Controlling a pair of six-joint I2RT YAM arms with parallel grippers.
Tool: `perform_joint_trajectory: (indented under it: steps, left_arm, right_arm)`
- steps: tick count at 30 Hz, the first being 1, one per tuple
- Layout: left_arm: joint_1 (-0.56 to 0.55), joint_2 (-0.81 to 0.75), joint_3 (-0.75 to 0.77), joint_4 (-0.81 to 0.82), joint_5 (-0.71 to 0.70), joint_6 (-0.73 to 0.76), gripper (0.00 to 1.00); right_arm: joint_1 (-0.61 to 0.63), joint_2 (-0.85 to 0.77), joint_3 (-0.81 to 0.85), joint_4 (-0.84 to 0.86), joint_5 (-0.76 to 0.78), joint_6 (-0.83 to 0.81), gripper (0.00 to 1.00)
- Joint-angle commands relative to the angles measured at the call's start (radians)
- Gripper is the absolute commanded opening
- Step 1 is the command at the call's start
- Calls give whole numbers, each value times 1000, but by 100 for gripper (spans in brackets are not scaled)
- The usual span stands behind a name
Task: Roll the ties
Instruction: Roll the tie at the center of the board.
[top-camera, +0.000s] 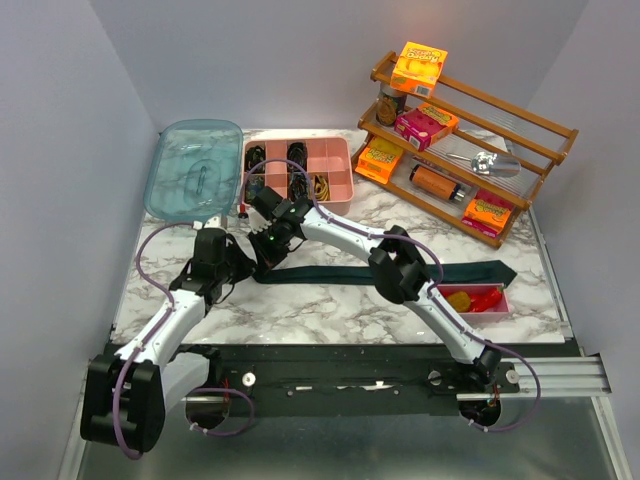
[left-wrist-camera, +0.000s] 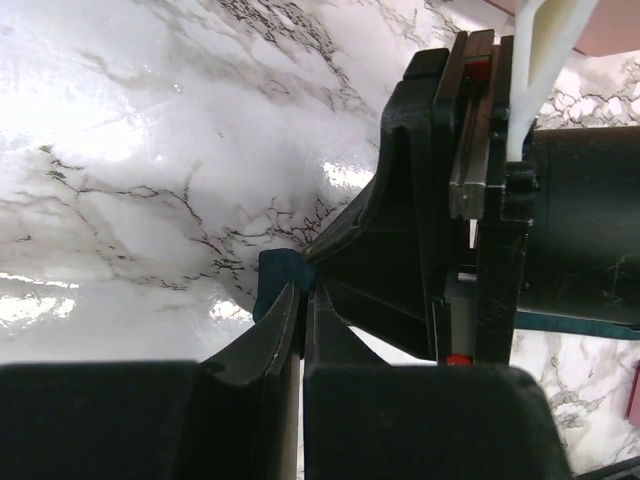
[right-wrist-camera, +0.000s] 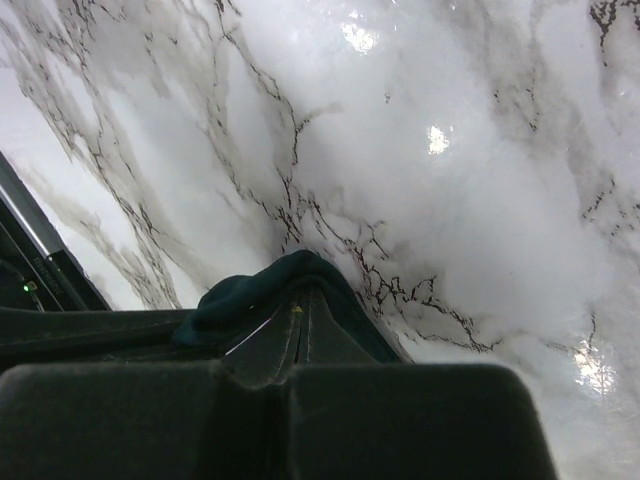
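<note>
Fingers of the left arm (left-wrist-camera: 298, 305) pinch one end of the long dark teal fabric tie (left-wrist-camera: 275, 282). The right arm's fingers (right-wrist-camera: 300, 310) are pressed together on a bunched fold of it. In the top view both sit just left of centre, close together. Under them is the white marble-patterned worktop (top-camera: 330, 312). A brown wooden tiered rack (top-camera: 540, 130) stands at upper right, and a translucent blue plastic lid (top-camera: 195, 170) lies at upper left. Just right of the lid, a pink compartment tray (top-camera: 335, 165) holds dark and yellow coils (top-camera: 297, 157). The tie runs flat rightward across the middle of the frame, its wide pointed end near a small pink tray (top-camera: 490, 302).
</note>
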Motion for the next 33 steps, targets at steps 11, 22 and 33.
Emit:
perform_joint_trajectory:
  steps: [11,22,33]
  left_arm:
    - [-49,-14,40,89,-22,-21,0]
    - [-83,-25,21,132,-10,-31,0]
    - [-126,-39,24,138,-57,-15,0]
  right_arm:
    - [5,56,-1,-68,46,9,1]
    - [6,71,17,-92,63,12,1]
    - [5,35,17,-118,95,5,1]
